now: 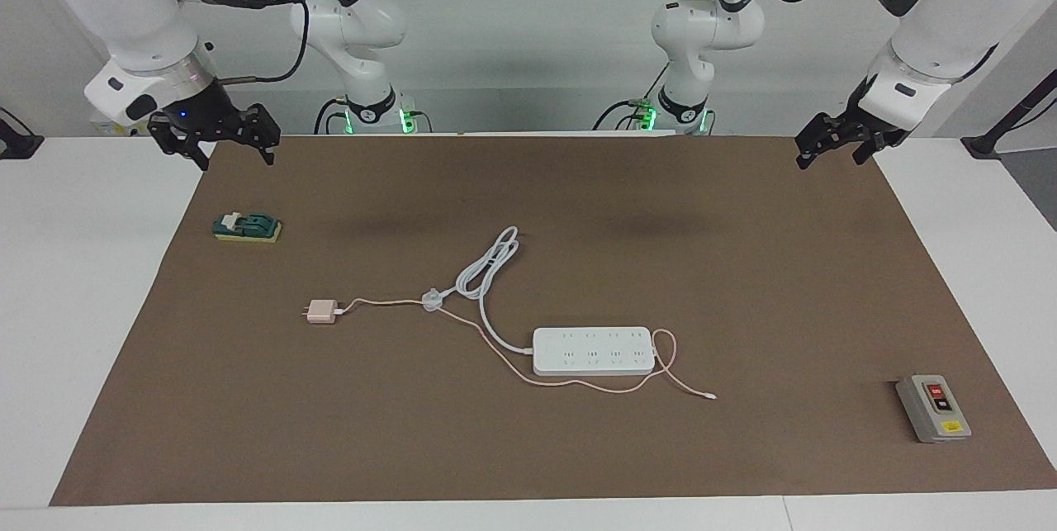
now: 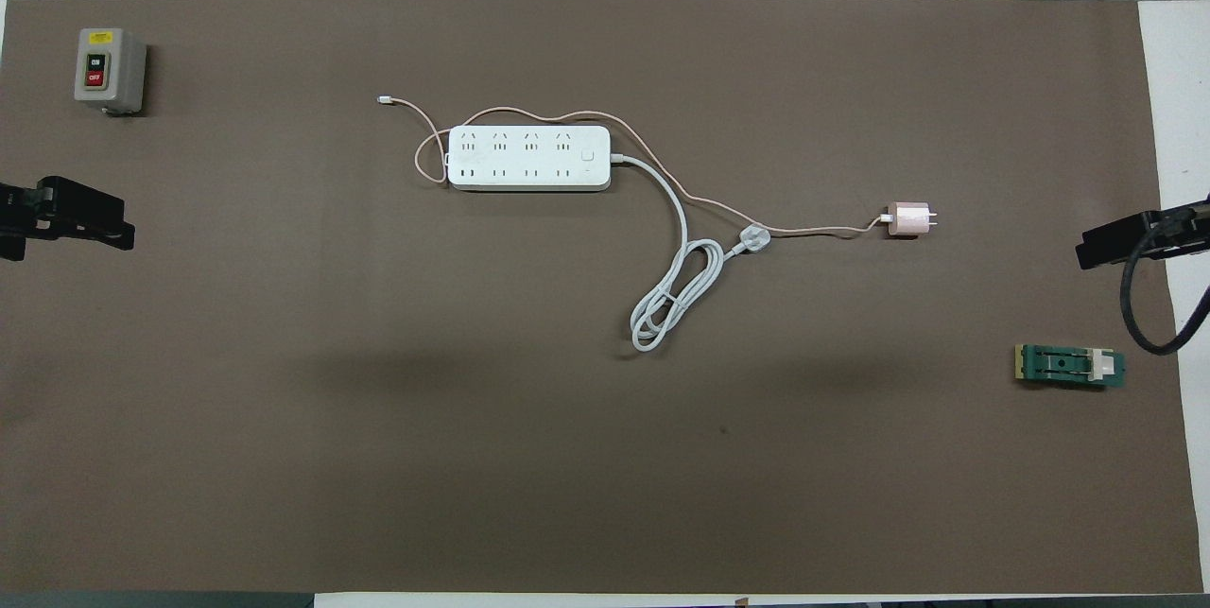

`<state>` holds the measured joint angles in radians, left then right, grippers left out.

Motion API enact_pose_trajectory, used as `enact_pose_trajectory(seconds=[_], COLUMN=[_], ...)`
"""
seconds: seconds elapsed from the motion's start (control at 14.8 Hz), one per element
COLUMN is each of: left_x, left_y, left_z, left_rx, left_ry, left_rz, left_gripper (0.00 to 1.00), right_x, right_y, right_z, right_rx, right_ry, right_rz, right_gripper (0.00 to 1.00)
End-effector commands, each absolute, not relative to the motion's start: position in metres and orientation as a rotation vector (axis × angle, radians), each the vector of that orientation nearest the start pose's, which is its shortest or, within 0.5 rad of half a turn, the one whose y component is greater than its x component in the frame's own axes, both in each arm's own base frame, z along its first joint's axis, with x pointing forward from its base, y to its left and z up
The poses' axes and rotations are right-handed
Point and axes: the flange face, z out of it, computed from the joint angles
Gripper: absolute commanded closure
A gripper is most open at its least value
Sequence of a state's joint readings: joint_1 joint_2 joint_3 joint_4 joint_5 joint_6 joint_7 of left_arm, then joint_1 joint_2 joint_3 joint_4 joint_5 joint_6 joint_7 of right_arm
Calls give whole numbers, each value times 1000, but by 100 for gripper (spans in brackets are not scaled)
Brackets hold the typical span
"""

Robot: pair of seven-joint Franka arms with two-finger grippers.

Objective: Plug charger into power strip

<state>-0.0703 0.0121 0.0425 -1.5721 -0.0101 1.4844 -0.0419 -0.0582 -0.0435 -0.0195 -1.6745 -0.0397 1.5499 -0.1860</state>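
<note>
The pale-pink charger (image 1: 321, 311) (image 2: 909, 219) lies on its side on the brown mat, toward the right arm's end of the table. Its thin pink cable (image 1: 578, 384) (image 2: 813, 230) loops around one end of the white power strip (image 1: 593, 350) (image 2: 527, 157) and ends in a small white connector (image 1: 710, 395) (image 2: 383, 99). The strip lies flat mid-mat with its sockets up, nothing plugged in. My right gripper (image 1: 235, 155) (image 2: 1106, 249) hangs open over the mat's edge at its own end. My left gripper (image 1: 830, 158) (image 2: 95, 216) hangs open over the opposite edge. Both hold nothing.
The strip's thick white cord (image 1: 491, 263) (image 2: 676, 296) coils nearer the robots and ends in a white plug (image 1: 431, 300) (image 2: 753, 238) resting on the pink cable. A grey button box (image 1: 933, 407) (image 2: 109, 69) sits at the left arm's end, a green block (image 1: 247, 227) (image 2: 1070, 366) at the right arm's.
</note>
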Motion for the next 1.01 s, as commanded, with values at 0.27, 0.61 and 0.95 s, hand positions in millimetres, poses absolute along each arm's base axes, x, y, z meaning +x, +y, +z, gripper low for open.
enact_pose_trajectory(seconds=[0.27,0.61,0.95], left_x=[545,543,544], left_y=[-12,-15,-13], left_z=[614,613,614], left_rx=[-3155,-3154,-3155], left_ry=[-36,-18,-26], left_rz=[122,146,129], left_gripper=[0,0,0], right_x=[529,527,530], right_y=[-47,-43,-30], right_z=[604,604,597], right_rx=[-3147,-3141,-3123], right_ry=[-146,-186,230], right_rz=[90,109,118], right_gripper=[0,0,0])
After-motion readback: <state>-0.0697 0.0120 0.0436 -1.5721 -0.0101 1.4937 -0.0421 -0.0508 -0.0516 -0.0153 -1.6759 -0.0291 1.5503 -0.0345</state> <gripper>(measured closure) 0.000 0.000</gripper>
